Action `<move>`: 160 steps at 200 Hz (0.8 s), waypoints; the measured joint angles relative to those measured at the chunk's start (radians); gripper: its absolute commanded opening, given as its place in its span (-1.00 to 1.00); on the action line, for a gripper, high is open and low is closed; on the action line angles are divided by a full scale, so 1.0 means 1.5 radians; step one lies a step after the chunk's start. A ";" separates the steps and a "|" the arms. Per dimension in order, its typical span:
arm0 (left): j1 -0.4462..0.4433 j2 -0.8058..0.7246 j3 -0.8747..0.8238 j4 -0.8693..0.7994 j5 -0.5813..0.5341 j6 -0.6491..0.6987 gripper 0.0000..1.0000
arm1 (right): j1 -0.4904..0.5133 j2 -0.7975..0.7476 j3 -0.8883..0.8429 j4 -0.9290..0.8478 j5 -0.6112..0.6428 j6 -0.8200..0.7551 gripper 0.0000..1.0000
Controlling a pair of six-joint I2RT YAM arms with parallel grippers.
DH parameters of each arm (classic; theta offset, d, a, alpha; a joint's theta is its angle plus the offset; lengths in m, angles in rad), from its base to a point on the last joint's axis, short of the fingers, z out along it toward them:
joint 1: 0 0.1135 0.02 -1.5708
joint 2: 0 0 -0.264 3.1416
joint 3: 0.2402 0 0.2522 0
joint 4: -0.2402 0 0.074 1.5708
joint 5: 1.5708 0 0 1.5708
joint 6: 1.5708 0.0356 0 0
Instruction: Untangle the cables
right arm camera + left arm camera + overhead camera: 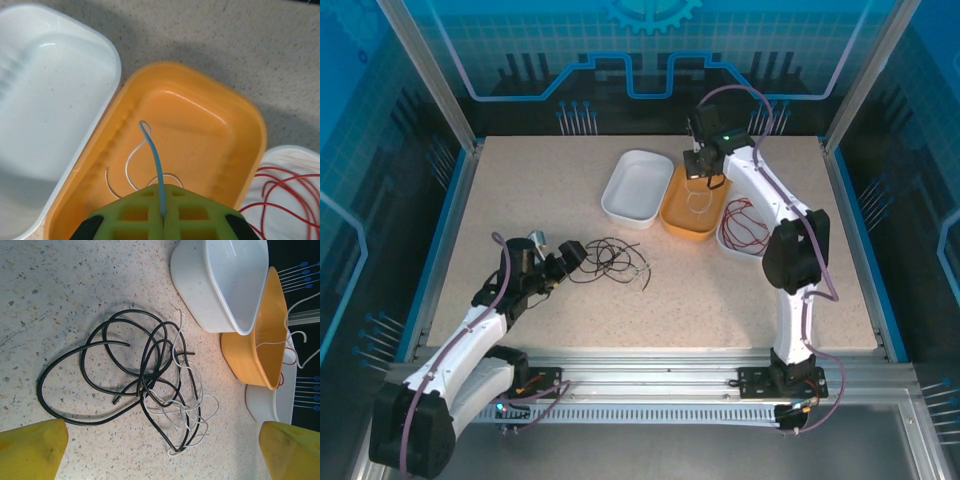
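The cables lie in three lots around the orange rectangular plastic tray [210, 130] on the speckled beige table [550, 190]. Inside this tray rests a thin white wire [156, 165], curled in a few loose loops on the bottom. One strand rises from it into the right gripper [164, 210], whose green fingers are pressed together on it directly above the tray. Close to the lens this strand looks bluish. Just beside the orange tray, on its right in the overhead view, a white plastic tray [730, 245] holds thin red wires [745, 225] in overlapping loops. Against the orange tray's left side stands an empty white rectangular tray [50, 100]. Well to the left of and nearer than the orange tray, a tangle of black and white wires [610, 258] lies flat on the table. Its thicker black wire makes wide round loops, and a finer white wire threads through them in small kinks. The left gripper [160, 455] hangs just to the left of that tangle, its yellow fingers spread wide apart and holding nothing.
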 measured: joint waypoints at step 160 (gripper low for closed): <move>0.000 -0.001 0.000 -0.006 0.000 0.000 0.98 | -0.012 -0.031 -0.091 0.003 -0.055 0.024 -0.51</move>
